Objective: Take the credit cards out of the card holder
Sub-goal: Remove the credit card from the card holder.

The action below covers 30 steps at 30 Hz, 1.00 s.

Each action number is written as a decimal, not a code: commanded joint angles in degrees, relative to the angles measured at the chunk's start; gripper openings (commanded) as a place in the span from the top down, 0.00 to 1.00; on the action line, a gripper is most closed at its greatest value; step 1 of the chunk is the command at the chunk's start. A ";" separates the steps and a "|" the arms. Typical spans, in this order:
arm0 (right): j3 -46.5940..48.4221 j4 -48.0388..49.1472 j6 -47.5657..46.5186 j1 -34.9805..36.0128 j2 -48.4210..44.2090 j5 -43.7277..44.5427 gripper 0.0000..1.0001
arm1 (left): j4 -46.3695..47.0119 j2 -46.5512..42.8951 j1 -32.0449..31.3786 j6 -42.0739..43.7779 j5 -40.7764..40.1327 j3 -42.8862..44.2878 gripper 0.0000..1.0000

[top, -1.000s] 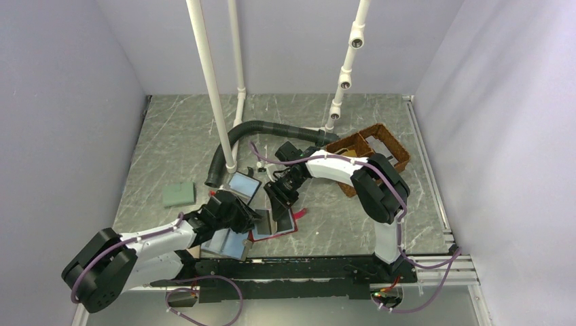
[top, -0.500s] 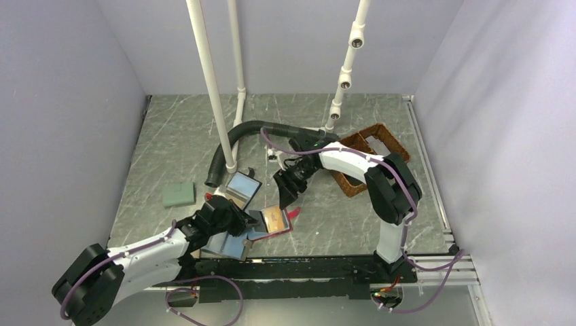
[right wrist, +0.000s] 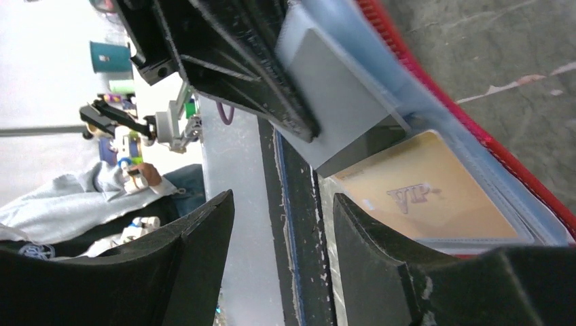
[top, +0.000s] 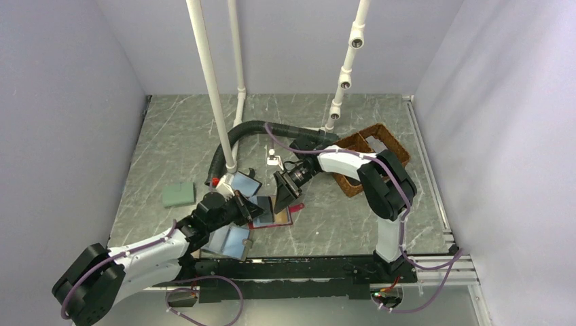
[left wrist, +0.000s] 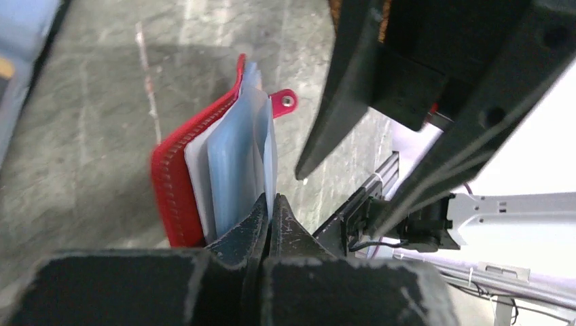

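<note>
The red card holder (top: pixel 280 219) is held open above the table at front centre, its clear sleeves fanned up. In the left wrist view the red cover (left wrist: pixel 173 178) and pull tab (left wrist: pixel 285 102) show. My left gripper (left wrist: pixel 270 204) is shut on one thin clear sleeve (left wrist: pixel 238 159) and holds it up; it also shows in the top view (top: pixel 248 209). My right gripper (right wrist: pixel 282 204) is open and empty just above the holder, also seen from the top (top: pixel 282 197). A tan credit card (right wrist: pixel 424 198) marked VIP sits in a sleeve. A dark grey card shows in another sleeve.
A black-rimmed case with a blue face (top: pixel 242 183) lies left of the holder. A grey-blue wallet (top: pixel 227 242) lies under my left arm. A green pad (top: pixel 178 195) is further left. A brown basket (top: pixel 372 146), a black hose (top: pixel 253 127) and white poles (top: pixel 212 88) stand behind.
My left gripper has moved up and lifted a sleeve of the holder. My right gripper has drawn up and back from the holder's face, with nothing in it.
</note>
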 commanded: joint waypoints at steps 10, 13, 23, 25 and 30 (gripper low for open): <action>-1.28 5.88 3.94 -3.78 -1.65 -3.71 0.44 | 22.10 6.83 -0.07 4.59 7.03 2.92 1.00; -1.50 6.86 5.70 -4.19 -1.41 -5.07 0.46 | 27.33 9.85 -0.12 3.52 8.42 2.96 1.00; -4.10 13.31 11.09 -4.29 -1.93 -11.39 0.80 | 28.41 11.96 -0.12 1.75 7.48 2.72 1.00; -4.73 14.33 11.96 -4.55 -2.19 -12.49 0.86 | 26.77 10.27 -0.12 1.06 5.76 1.81 0.99; -6.66 19.19 15.61 -5.13 -2.57 -15.17 1.00 | 20.64 3.73 -0.09 -0.47 2.15 0.11 0.87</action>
